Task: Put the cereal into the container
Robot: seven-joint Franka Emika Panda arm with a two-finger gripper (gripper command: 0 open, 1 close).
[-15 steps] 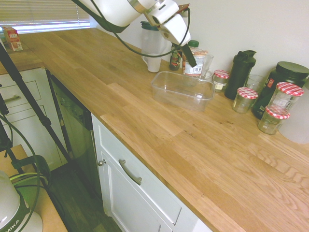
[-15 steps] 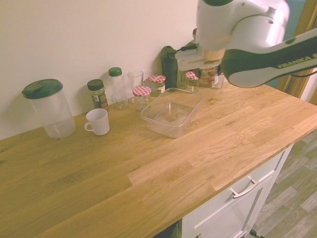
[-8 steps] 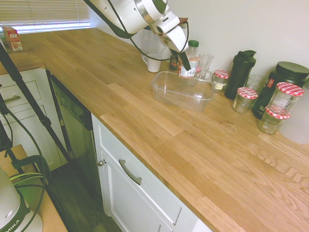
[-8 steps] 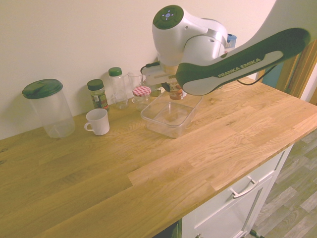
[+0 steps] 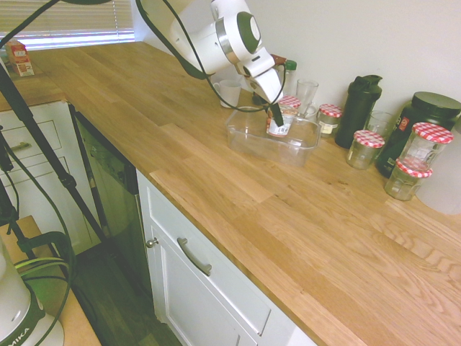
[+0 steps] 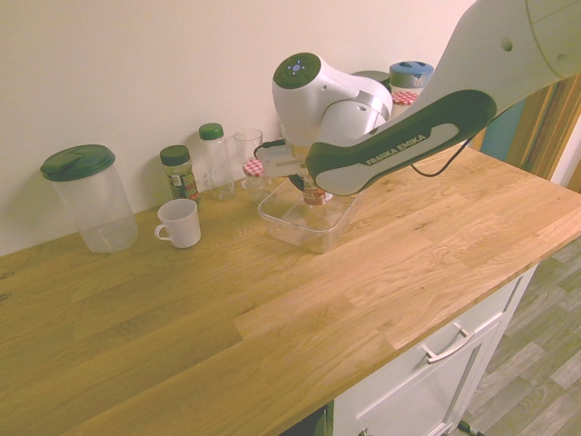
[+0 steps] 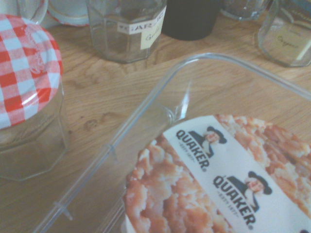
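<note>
Cereal sits gripped in the end effector, low inside the clear container on the bench; I'd say it's the placing step, needing only settling and release.

Soft daylight from a blown-out window blind; exteriors yellowish, wrist view slightly blurred.

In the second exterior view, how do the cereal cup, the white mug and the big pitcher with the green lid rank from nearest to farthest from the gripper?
1. The cereal cup: held in the gripper, inside the clear container.
2. The white mug: on the counter, toward the picture's left of the container.
3. The pitcher: far left, near the wall.
</note>
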